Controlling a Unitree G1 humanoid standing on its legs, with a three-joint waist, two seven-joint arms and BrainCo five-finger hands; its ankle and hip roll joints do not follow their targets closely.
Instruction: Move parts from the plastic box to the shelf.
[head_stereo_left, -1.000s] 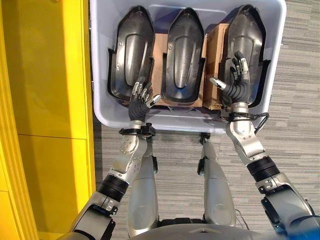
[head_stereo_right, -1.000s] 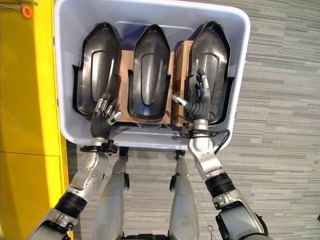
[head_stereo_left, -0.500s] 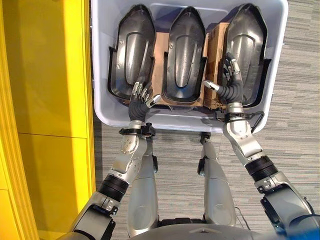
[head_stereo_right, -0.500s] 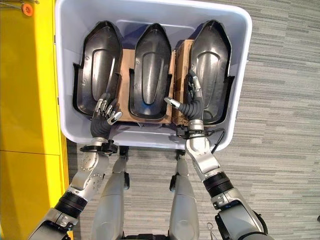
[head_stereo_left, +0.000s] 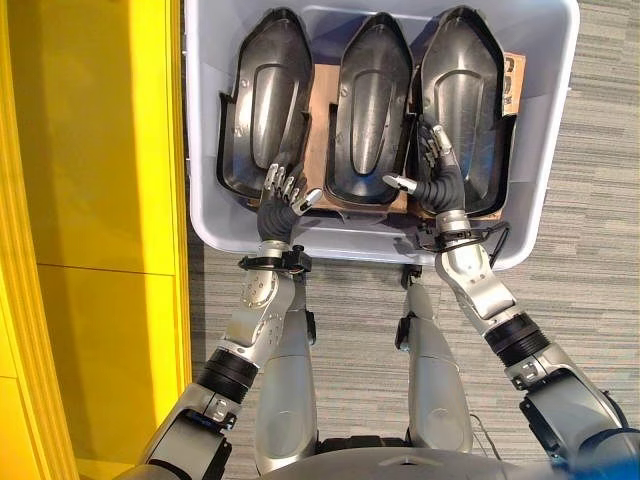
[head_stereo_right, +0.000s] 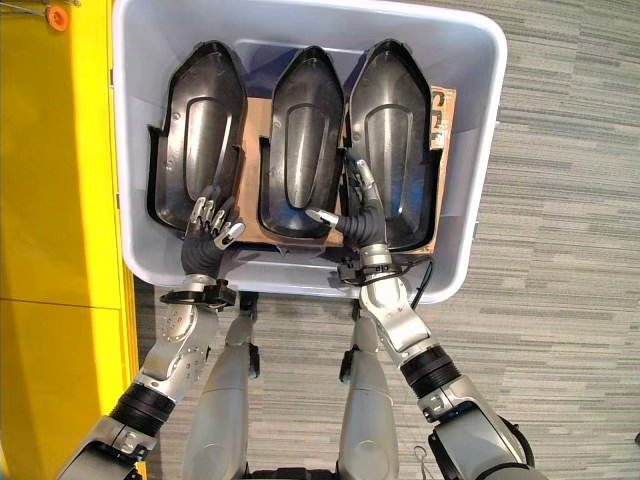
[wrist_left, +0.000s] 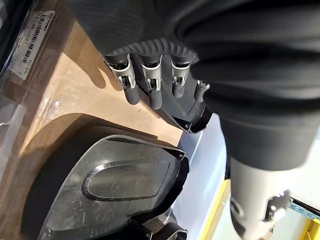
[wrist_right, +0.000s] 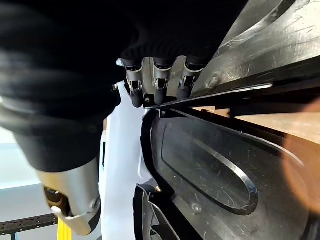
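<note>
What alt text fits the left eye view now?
Three black molded parts lie side by side in a pale plastic box; the right hand rests on the right part, the left hand at the left part.

plastic box (head_stereo_left: 205, 215) far rim cut off

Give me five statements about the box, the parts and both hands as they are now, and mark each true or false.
1. Three black parts stand side by side in the plastic box. True.
2. The right hand is on the rightmost part. True.
3. The left hand is at the middle part. False: it is at the leftmost part.
4. The box sits on a wooden table. False: it stands over grey carpet.
5. Brown cardboard shows behind the parts. True.
</note>
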